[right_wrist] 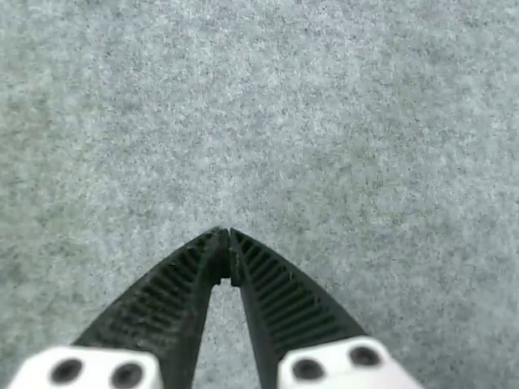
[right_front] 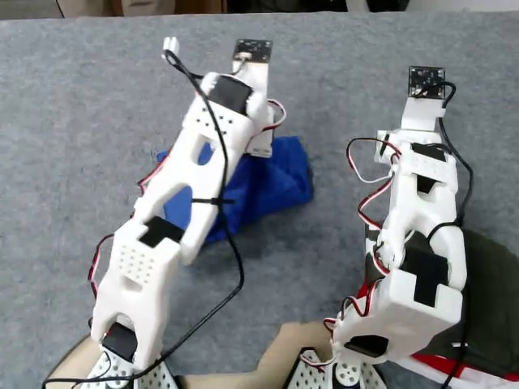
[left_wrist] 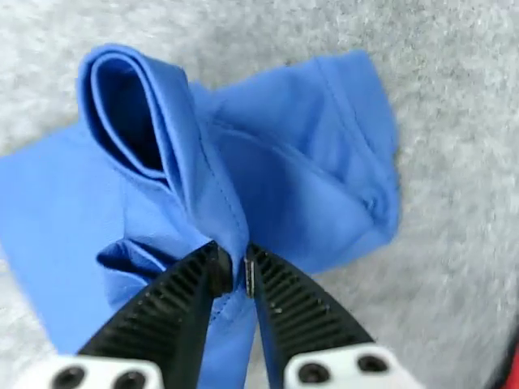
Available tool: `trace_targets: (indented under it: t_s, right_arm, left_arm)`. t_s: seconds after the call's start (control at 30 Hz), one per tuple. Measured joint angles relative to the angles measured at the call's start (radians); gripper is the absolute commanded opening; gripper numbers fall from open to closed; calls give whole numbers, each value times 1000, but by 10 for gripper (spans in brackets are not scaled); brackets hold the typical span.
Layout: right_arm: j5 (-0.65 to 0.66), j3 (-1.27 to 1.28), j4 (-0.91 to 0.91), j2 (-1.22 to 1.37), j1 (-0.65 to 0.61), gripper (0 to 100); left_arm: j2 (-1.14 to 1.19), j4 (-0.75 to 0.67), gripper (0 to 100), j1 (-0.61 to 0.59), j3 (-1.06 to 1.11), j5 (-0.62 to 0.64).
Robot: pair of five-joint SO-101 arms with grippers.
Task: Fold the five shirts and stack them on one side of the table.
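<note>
Over on the left, the left arm leans out across the grey bench [right_front: 73, 121], the left hand [left_wrist: 233, 274] pinched tight on a raised ridge of the blue shirt [left_wrist: 316, 154]. The shirt lies crumpled near the middle of the bench, under that arm. A loop of cloth stands up beside the grip and a flatter flap spreads beyond it. To me this looks like the very start of the fold, with the shirt nowhere near square yet.

To do it well, I'd say the grip should take one clean edge. It seems to have a hem or seam, though I can't tell how many layers are caught. Lifting just enough to let the cloth drag out flat would serve better than a high pull, which would likely ball it up further. A slow draw towards open bench should smooth out that loop.

Further right, the right arm is folded back over bare bench, the right hand [right_wrist: 225, 243] closed on nothing, tips meeting. It could usefully pin the far side of the shirt while the left pulls. At the right edge a dark green garment [right_front: 491, 275] lies by that arm's base, with red and white cloth [right_front: 454, 366] below it. Both are waiting their turn, I'd guess.
</note>
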Motion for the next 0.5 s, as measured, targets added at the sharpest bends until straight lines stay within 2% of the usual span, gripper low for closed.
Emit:
trace_targets:
  t_s: [0.2,0.5]
  right_arm:
    - [0,0,0,3,0,5]
    - [0,0,0,3,0,5]
  left_arm:
    - [18,-107,19,34,-14,40]
    - [89,-158,19,60,-83,60]
